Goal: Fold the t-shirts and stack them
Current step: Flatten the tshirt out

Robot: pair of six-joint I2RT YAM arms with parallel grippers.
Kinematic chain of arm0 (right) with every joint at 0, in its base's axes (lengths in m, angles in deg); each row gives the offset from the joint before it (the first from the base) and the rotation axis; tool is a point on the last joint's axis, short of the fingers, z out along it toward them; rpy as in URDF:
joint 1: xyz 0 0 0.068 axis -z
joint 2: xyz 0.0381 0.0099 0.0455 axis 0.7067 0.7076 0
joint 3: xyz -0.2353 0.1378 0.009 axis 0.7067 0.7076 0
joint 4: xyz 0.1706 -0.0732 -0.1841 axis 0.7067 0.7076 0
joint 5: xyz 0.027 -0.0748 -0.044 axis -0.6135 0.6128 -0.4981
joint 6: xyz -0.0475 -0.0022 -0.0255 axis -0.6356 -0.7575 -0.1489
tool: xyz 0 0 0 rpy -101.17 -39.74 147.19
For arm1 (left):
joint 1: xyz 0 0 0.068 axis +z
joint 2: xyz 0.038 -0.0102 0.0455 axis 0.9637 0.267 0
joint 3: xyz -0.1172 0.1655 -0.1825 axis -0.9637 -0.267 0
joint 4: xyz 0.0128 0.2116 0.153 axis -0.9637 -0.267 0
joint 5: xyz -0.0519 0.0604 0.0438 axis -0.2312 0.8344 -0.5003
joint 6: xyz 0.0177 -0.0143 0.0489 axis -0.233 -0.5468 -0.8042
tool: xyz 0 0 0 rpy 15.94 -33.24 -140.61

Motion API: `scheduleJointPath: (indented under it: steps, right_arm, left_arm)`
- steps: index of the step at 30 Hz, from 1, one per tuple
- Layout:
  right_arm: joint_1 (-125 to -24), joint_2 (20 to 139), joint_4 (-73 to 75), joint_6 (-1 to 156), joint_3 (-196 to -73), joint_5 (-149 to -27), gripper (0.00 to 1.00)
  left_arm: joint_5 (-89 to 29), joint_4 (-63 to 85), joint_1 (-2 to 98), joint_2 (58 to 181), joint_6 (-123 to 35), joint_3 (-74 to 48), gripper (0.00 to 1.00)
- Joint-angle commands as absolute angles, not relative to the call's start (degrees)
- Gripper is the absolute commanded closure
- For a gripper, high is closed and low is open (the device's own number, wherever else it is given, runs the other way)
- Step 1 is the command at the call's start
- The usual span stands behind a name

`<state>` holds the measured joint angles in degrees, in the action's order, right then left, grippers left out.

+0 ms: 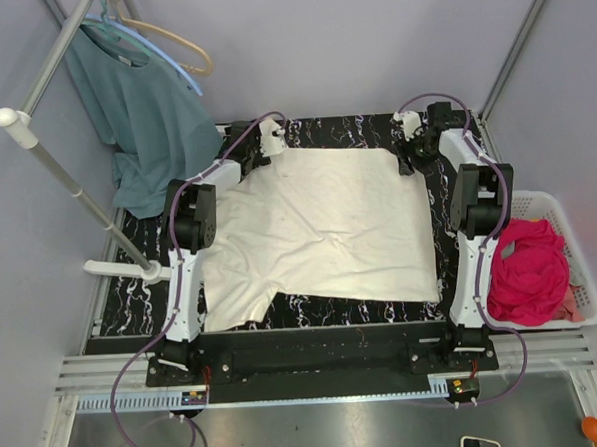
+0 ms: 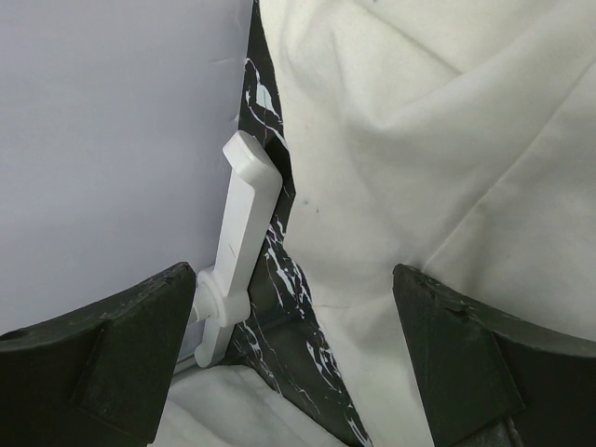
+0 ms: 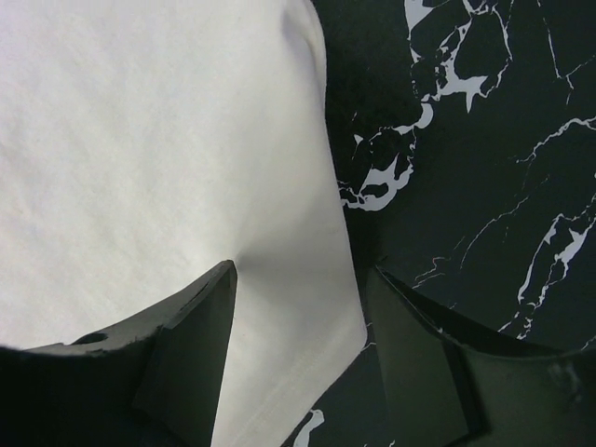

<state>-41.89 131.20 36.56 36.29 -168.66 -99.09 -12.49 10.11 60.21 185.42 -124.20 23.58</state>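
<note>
The cream t-shirt (image 1: 324, 227) lies spread flat on the black marble table (image 1: 432, 191), one sleeve at the near left. My left gripper (image 1: 269, 142) hovers over the shirt's far left corner. Its jaws are wide open (image 2: 293, 279), with cream cloth (image 2: 419, 140) and bare table between them. My right gripper (image 1: 409, 158) is at the far right corner. It is open (image 3: 303, 279) and straddles the cloth's corner (image 3: 307, 335), with the left finger (image 3: 186, 354) pressing on the fabric and the right finger (image 3: 419, 363) over the table. The pink t-shirt (image 1: 526, 272) lies bunched in a basket.
A white basket (image 1: 570, 244) stands off the table's right edge. A teal shirt (image 1: 147, 111) hangs on hangers from a white rack (image 1: 61, 181) at the far left. The rack's white plastic foot stands by the wall beside the left gripper.
</note>
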Motion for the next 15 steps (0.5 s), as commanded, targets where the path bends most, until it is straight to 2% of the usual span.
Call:
scheduleJointPath:
  steps: [1,7,10,11,14,15]
  right_arm:
    - [-41.6,133.4,36.0,34.4,-171.2,-97.4,0.32]
    - [-41.6,135.2,36.4,33.3,-172.1,-96.5,0.35]
    - [-41.6,135.0,37.5,33.1,-172.3,-96.9,0.49]
    - [-41.6,134.7,37.5,33.1,-172.2,-96.8,0.57]
    - [-41.7,133.3,37.7,32.8,-171.4,-96.2,0.69]
    - [-41.7,132.5,37.9,33.1,-170.9,-95.7,0.77]
  left_arm:
    - [-14.3,5.8,60.0,184.2,-123.7,20.8,0.06]
    - [-14.4,6.1,60.0,183.7,-124.3,20.6,0.06]
    - [-14.5,6.1,60.0,183.3,-124.0,20.4,0.06]
    - [-14.4,6.1,60.0,183.3,-124.0,20.2,0.06]
    - [-14.2,6.5,60.0,182.9,-124.3,19.5,0.06]
    - [-14.1,6.5,59.9,182.6,-124.3,19.3,0.07]
